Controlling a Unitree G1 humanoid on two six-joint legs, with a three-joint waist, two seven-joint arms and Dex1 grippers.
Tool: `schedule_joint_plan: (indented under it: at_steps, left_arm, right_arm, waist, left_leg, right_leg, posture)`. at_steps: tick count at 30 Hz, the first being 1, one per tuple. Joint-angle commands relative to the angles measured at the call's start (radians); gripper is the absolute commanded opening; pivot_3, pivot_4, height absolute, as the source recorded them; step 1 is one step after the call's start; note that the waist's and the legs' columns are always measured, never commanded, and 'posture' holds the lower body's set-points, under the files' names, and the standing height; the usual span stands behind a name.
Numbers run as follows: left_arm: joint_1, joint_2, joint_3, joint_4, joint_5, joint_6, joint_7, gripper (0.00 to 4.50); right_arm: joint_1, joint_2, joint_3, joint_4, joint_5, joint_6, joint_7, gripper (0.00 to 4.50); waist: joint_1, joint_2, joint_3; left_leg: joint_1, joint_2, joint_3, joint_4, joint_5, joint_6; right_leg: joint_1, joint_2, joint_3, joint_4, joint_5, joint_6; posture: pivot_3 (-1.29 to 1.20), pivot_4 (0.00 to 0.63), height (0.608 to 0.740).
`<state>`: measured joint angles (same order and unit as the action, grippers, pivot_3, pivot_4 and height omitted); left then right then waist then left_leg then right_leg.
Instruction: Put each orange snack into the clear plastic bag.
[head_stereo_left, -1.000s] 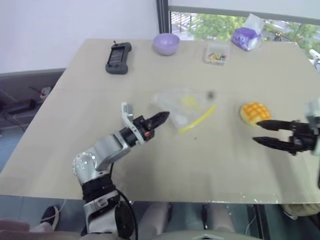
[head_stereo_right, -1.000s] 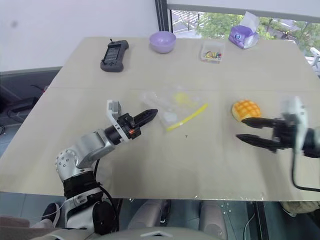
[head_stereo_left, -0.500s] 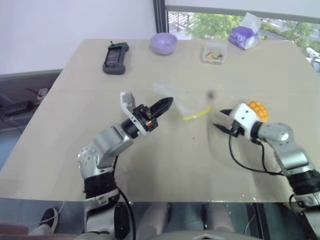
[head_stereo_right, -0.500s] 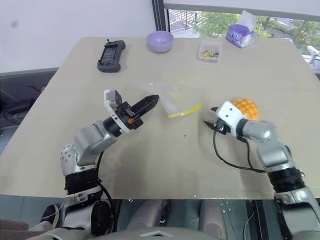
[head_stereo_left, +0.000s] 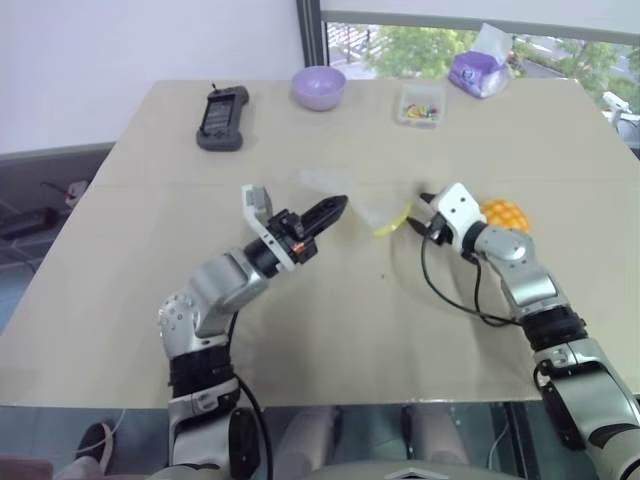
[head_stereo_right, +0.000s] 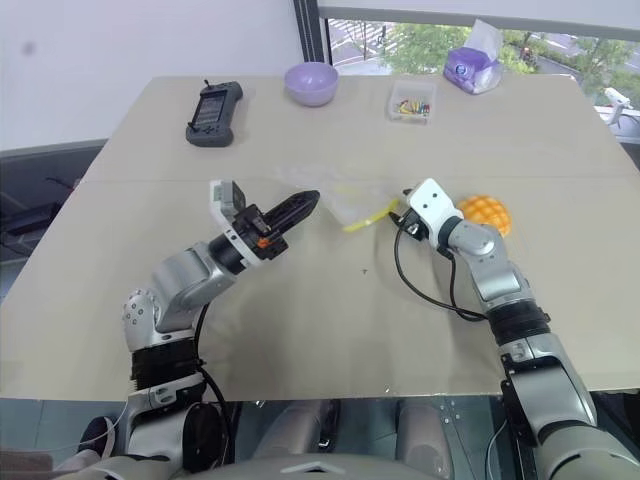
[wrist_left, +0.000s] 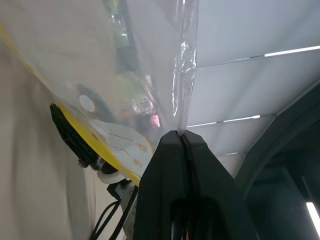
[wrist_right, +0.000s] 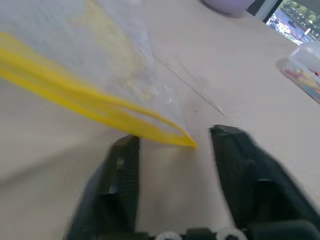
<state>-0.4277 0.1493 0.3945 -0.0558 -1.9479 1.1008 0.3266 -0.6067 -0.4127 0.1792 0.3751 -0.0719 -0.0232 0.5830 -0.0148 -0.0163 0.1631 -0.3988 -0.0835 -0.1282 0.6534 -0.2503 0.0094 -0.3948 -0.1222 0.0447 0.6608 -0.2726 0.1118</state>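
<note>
left gripper (head_stereo_left: 335, 209) pinches clear plastic bag (head_stereo_left: 365, 205), lifting it so we can open it | right gripper (wrist_right: 175, 150), jaws spread, straddles yellow seal corner | orange snack (head_stereo_left: 505, 215) waits on table (head_stereo_left: 150, 250) beside right wrist

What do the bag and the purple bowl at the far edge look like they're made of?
The clear plastic bag looks like thin, glossy plastic film: see-through and wrinkled, with a yellow seal strip along one edge. The purple bowl has a smooth, even lilac surface with a soft sheen, probably plastic, possibly glazed ceramic; the look leaves it open.
</note>
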Motion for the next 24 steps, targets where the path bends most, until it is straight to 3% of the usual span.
schedule_joint_plan:
  at_steps: [1,2,17,20,24]
  left_arm:
    - [0.004,0.003,0.011,-0.027,-0.024,-0.005,-0.020,0.00]
    - [0.007,0.005,0.010,-0.026,-0.024,-0.003,-0.022,0.00]
    - [0.015,0.003,0.009,-0.033,-0.024,-0.006,-0.020,0.00]
    - [0.017,0.003,0.011,-0.034,-0.024,-0.008,-0.019,0.00]
    - [0.023,0.001,0.010,-0.041,-0.024,-0.011,-0.018,0.00]
  right_arm:
    - [-0.016,0.011,-0.024,-0.021,0.021,-0.050,0.004,0.60]
    - [-0.015,0.014,-0.023,-0.023,0.024,-0.057,0.008,0.08]
    - [0.002,0.008,0.020,-0.044,-0.020,-0.063,0.059,0.08]
    - [0.006,0.001,0.033,-0.045,-0.042,-0.082,0.061,0.85]
    - [-0.002,0.021,0.023,-0.039,-0.034,-0.077,0.049,2.34]
  waist:
    - [-0.002,0.000,0.000]
    - [-0.002,0.000,0.000]
    - [-0.002,0.000,0.000]
    - [-0.002,0.000,0.000]
    - [-0.002,0.000,0.000]
  left_leg:
    - [0.000,0.000,0.000,0.000,0.000,0.000]
    - [0.000,0.000,0.000,0.000,0.000,0.000]
    - [0.000,0.000,0.000,0.000,0.000,0.000]
    - [0.000,0.000,0.000,0.000,0.000,0.000]
    - [0.000,0.000,0.000,0.000,0.000,0.000]
  right_leg:
    - [0.000,0.000,0.000,0.000,0.000,0.000]
    - [0.000,0.000,0.000,0.000,0.000,0.000]
    - [0.000,0.000,0.000,0.000,0.000,0.000]
    - [0.000,0.000,0.000,0.000,0.000,0.000]
    - [0.000,0.000,0.000,0.000,0.000,0.000]
  posture:
    - [0.00,0.150,0.740]
    - [0.00,0.150,0.740]
    - [0.00,0.150,0.740]
    - [0.00,0.150,0.740]
    - [0.00,0.150,0.740]
